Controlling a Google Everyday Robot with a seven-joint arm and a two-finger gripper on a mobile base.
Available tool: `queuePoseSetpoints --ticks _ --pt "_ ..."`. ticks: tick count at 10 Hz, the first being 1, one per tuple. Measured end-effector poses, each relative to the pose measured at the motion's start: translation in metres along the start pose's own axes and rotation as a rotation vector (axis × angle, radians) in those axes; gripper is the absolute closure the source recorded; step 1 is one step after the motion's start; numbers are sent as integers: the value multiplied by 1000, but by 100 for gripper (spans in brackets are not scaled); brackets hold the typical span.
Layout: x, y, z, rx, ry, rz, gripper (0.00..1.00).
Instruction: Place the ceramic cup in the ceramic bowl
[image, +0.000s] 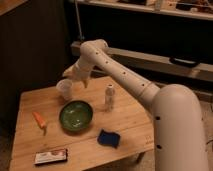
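One ceramic cup (65, 90), upright on tabletop (127, 120), just beneath my fingers (71, 79); their spread: cannot tell. Beside them, ceramic bowl (75, 116). Risk: off-centre descent clips rim, toppling cup.

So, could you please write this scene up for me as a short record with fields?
gripper: at the table's back left, close over the cup; contact unclear
ceramic cup: pale, upright on the table, behind the bowl
ceramic bowl: dark green, nothing in it
white bottle: upright, right of the bowl
blue sponge: flat, front right of the bowl
carrot: lying left of the bowl
flat packet: front left corner
table: wooden
task state: cup not yet in bowl
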Motion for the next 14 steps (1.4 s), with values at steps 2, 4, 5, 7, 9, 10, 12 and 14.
queuePoseSetpoints --ticks 2,4,5,7,9,10,12,14 --pt "5 10 14 -23 14 14 20" --pt "8 7 20 -30 18 18 20" --pt "10 7 24 -34 20 24 20" --pt "13 6 29 -42 21 31 20" --pt "14 2 38 -48 6 33 20" --pt "16 3 41 -53 0 30 20" --pt "14 0 51 -65 -15 19 20" --pt "13 -3 59 -71 -27 18 20"
